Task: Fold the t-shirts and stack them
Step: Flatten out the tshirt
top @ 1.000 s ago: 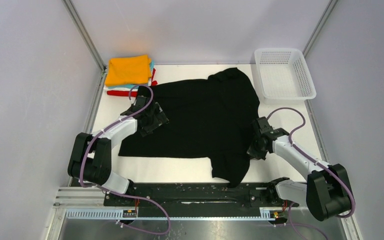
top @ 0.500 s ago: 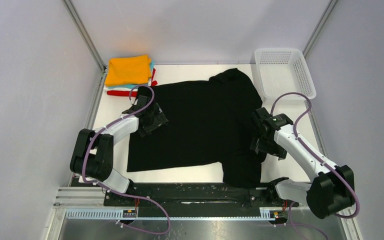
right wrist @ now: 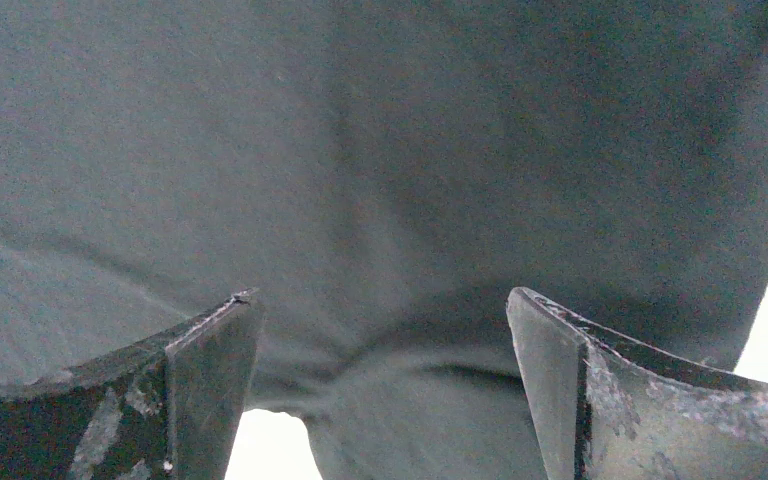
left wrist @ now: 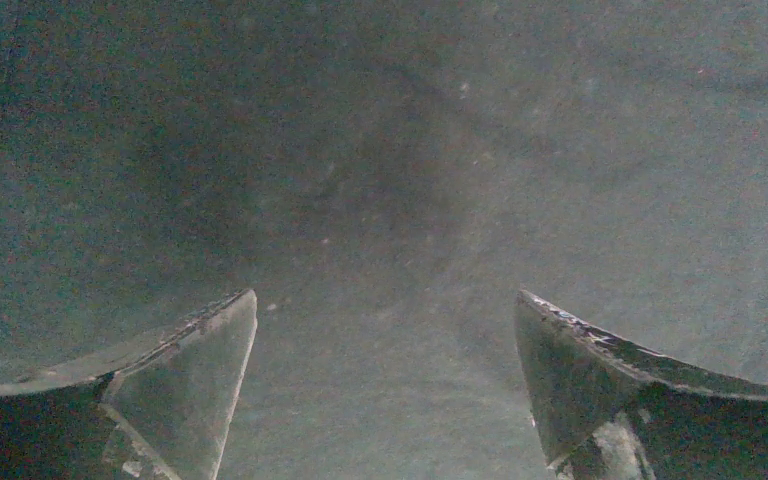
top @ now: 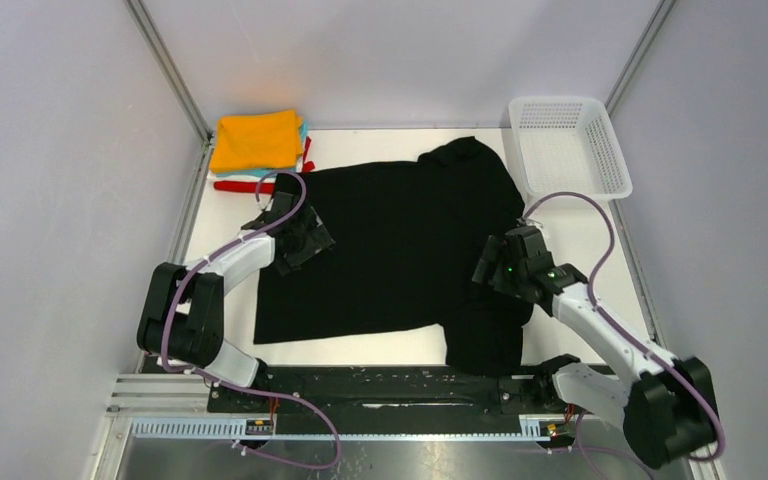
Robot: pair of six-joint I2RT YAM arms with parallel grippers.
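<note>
The black t-shirt (top: 410, 240) lies spread on the table (top: 360, 146). The left gripper (top: 310, 240) and the right gripper (top: 488, 267) stand wide apart above it, near its side edges, holding nothing.

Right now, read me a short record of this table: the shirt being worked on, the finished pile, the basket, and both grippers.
Working shirt: large plain black cloth t-shirt, spread out in the middle
Pile: folded t-shirts, orange on top, far left corner
Basket: white plastic mesh basket, far right corner
Left gripper: open, over the black cloth
Right gripper: open, over the shirt's right edge
</note>
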